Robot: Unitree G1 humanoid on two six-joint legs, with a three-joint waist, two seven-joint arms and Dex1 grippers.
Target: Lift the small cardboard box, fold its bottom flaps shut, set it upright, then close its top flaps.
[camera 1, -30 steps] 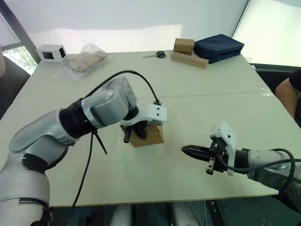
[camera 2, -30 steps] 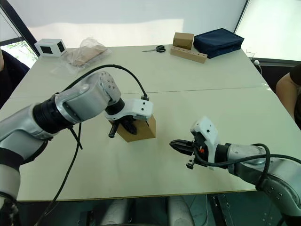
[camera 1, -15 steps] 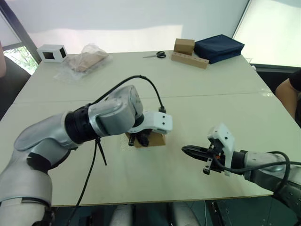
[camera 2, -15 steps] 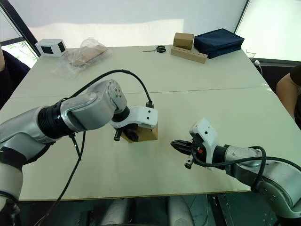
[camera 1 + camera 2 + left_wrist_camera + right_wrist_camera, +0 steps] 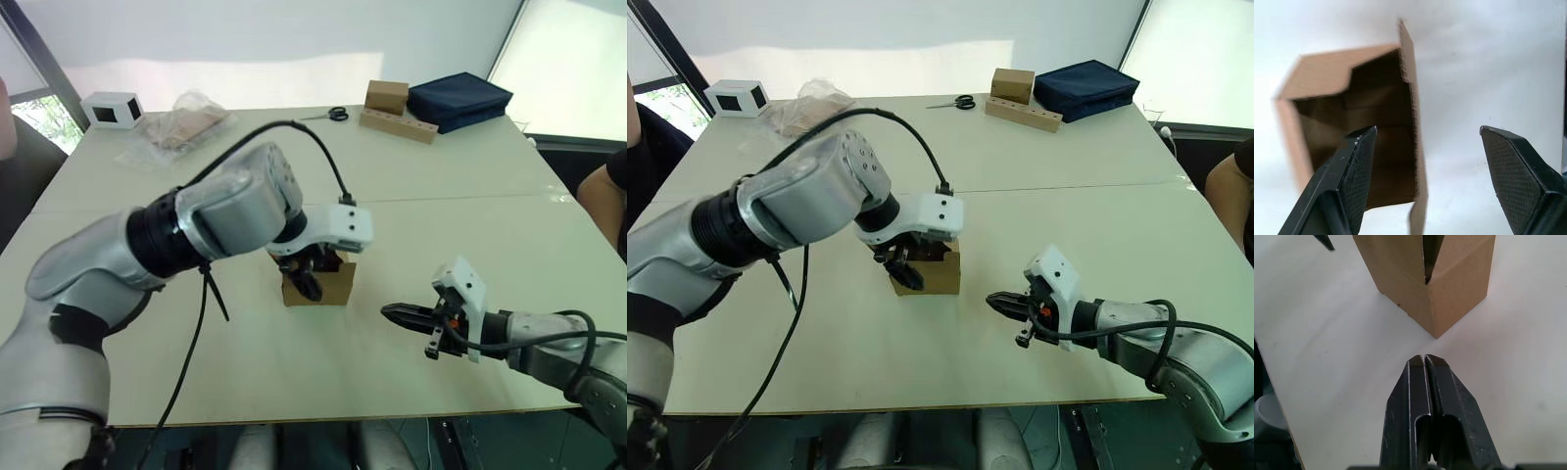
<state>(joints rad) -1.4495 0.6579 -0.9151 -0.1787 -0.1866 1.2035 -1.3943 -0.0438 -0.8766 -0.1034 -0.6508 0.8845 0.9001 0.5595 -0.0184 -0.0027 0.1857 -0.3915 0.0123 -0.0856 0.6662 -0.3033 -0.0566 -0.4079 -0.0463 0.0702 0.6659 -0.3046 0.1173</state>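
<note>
Now box [image 5: 319, 284] sits upright mid-table, top open. My left gripper [image 5: 1425, 147] is spread over it, one finger inside; right gripper [image 5: 997, 303] pressed together at its 4 o'clock. Finger could snag wall, tipping it.

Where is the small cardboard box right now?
The small cardboard box stands on the table near its middle, under the open left claw, with the shut right claw to its right.

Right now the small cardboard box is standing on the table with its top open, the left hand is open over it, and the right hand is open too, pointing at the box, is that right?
Not quite: the right hand is shut, its two fingers pressed together, as the right wrist view shows. The rest holds: the small cardboard box stands on the table with its top open, and the left hand is open over it.
</note>
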